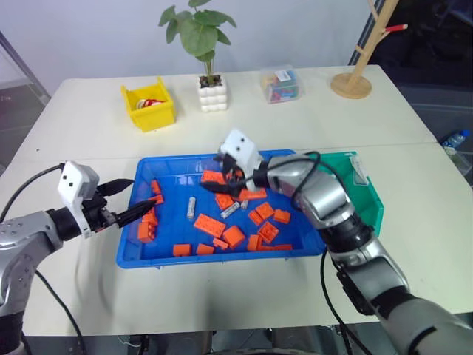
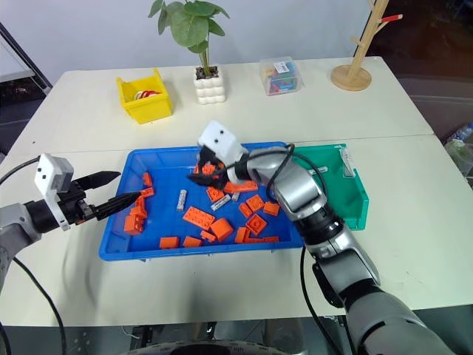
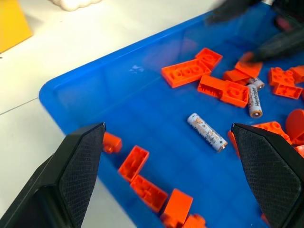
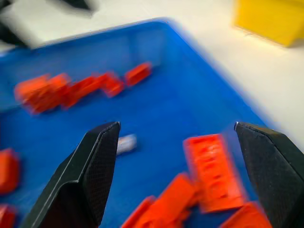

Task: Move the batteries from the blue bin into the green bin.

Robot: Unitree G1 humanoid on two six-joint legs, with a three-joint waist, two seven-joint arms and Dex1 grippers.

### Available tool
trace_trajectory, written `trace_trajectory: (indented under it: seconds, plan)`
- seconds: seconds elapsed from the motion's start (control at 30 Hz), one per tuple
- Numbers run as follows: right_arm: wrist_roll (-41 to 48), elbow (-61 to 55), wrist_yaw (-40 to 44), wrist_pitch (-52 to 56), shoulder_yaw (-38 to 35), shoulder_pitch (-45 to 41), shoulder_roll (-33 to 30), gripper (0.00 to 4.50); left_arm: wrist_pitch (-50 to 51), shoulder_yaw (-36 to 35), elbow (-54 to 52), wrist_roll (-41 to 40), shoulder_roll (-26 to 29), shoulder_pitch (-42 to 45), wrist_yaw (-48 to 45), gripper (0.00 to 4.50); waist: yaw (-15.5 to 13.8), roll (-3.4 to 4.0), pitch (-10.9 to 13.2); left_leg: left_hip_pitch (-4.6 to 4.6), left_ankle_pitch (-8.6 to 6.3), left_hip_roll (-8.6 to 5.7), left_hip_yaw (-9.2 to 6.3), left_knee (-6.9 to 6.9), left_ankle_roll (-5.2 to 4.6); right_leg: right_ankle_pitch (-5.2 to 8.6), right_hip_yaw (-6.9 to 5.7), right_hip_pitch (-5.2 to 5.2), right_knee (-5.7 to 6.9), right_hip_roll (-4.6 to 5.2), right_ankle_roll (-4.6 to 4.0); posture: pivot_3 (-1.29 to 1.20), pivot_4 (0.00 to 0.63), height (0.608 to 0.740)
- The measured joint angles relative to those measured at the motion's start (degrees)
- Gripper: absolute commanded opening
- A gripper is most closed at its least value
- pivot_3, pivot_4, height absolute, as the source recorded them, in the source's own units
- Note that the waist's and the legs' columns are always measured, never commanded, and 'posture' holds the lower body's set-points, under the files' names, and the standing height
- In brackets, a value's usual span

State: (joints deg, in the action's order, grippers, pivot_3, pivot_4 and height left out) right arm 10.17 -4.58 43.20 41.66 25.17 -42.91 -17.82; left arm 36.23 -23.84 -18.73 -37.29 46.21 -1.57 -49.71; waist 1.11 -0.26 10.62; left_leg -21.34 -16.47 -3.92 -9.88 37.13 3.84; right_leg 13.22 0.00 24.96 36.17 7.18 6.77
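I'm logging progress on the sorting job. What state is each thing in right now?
Left claw: open, empty, at the blue bin's left rim.
Right claw: open, empty, over the blue bin.
Batteries: three lying loose in the blue bin among orange bricks, one in the green bin.
Green bin: upright beside the blue bin.

The left arm reaches in from the left, its gripper (image 2: 118, 188) pointing level toward the right with the 2 black fingers spread apart and nothing between them. The right arm bends across from the lower right, elbow raised, and its gripper (image 2: 202, 168) angles downward, fingers (image 4: 90, 166) wide apart and empty.
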Motion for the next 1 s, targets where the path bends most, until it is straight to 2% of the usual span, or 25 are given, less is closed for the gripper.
trace_trajectory:
  seconds: [0.23, 0.53, 0.9, 1.0]
  plan:
    - [-5.4, 0.5, 6.4, -13.2, 7.1, 1.2, -2.8, 3.95, -0.6, 0.2, 0.9, 0.7, 4.4, -0.8, -4.2, 4.44, 0.7, 0.00, 0.0, 0.12, 0.04, 0.46, 0.09, 0.01, 0.06, -0.15, 0.00, -0.04, 0.00, -0.46, -0.21, 0.00, 0.150, 0.740]
    - [-9.9, 16.2, 6.6, -21.2, 8.1, -2.9, 5.8, 3.95, -1.0, 0.7, 2.7, 1.6, 4.4, 1.3, -4.8, 4.44, 1.6, 0.00, 0.0, 0.30, 0.11, 0.91, 0.09, -0.04, 0.18, -0.39, 0.02, -0.04, 0.04, -0.99, -0.59, 0.00, 0.150, 0.740]
    - [-11.3, 30.3, 6.9, -24.7, 6.5, -6.8, 12.2, 3.95, -0.8, 0.6, 2.2, 1.6, 4.4, 0.2, -5.2, 4.44, 1.6, 0.02, 0.0, 0.30, 0.16, 0.99, 0.09, -0.08, 0.26, -0.43, 0.13, 0.02, 0.04, -1.14, -0.65, 0.00, 0.150, 0.740]
    - [-11.7, 32.4, 7.5, -25.3, 6.1, -7.3, 13.4, 3.95, -0.8, 0.6, 1.9, 1.8, 6.0, -1.7, -7.0, 4.44, 1.6, 0.02, 0.0, 0.30, 0.22, 1.15, 0.11, -0.12, 0.38, -0.45, 0.16, 0.05, 0.02, -1.30, -0.70, 0.00, 0.150, 0.740]
